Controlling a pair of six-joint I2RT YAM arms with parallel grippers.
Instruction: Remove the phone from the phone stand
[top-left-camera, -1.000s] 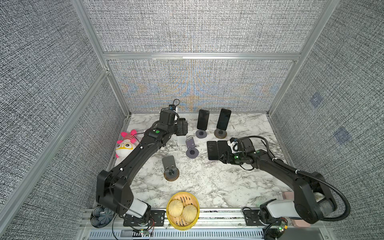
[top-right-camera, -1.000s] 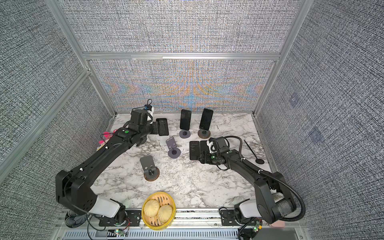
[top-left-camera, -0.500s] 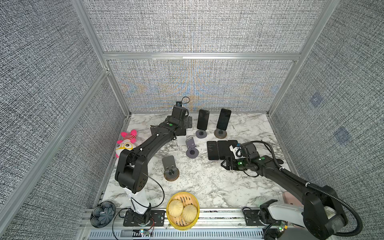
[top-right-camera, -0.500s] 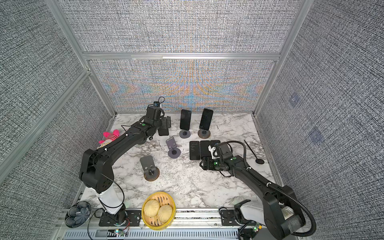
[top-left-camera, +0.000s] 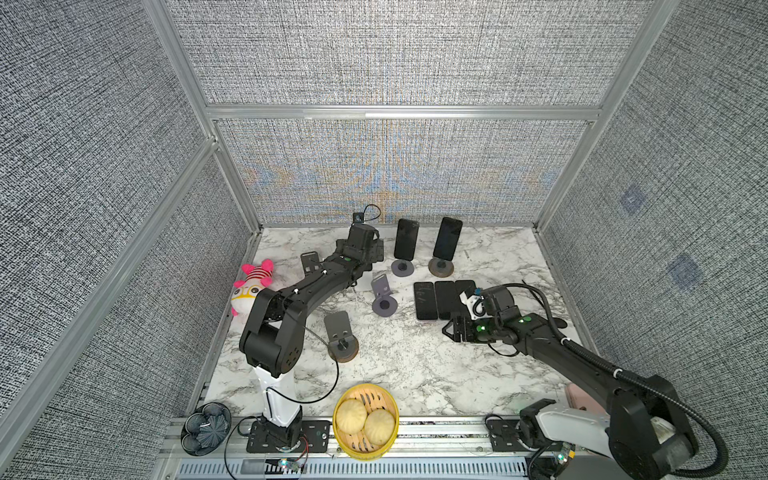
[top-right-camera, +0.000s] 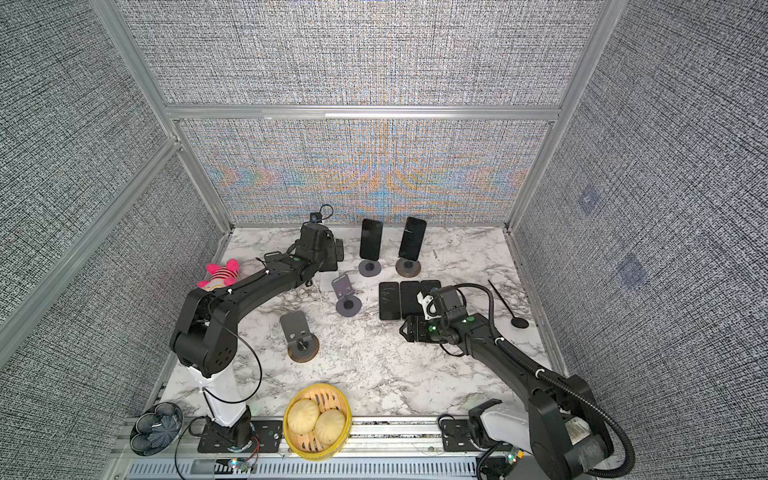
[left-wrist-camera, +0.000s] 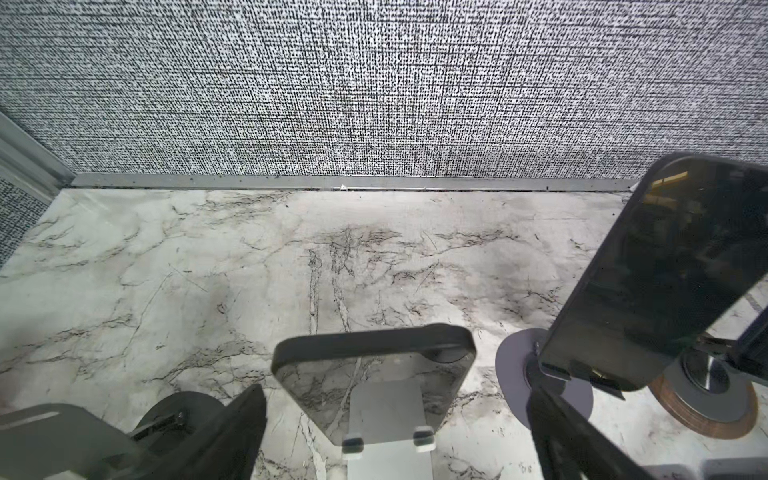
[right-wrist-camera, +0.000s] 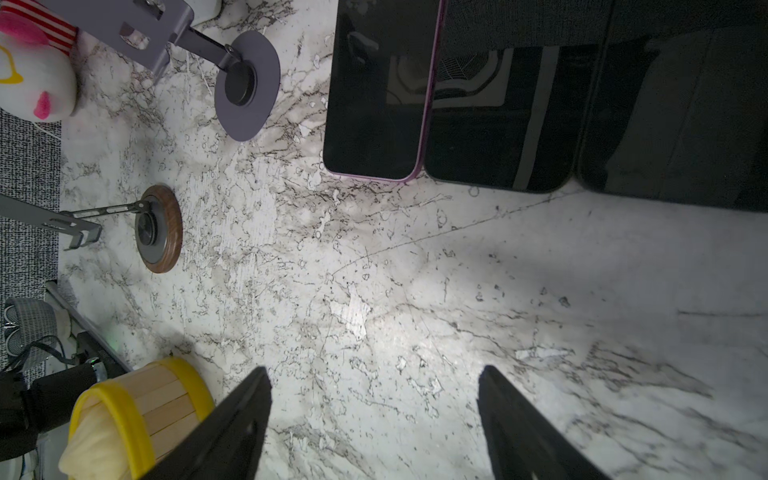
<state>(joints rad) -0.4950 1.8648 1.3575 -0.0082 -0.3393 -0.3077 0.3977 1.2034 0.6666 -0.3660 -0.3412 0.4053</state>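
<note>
The yellow-rimmed bamboo steamer at the table's front edge holds two buns, side by side and touching. My left pincer stands wide near the back of the marble table. The phone I am after leans on its silver stand right between my two fingers, with a gap on each side, so I grip nothing. My right pincer is spread wide too, empty over bare marble, near three flat phones lying in a row. In both top views my left wrist covers most of that phone, and the left wrist view cuts off the stand's base.
</note>
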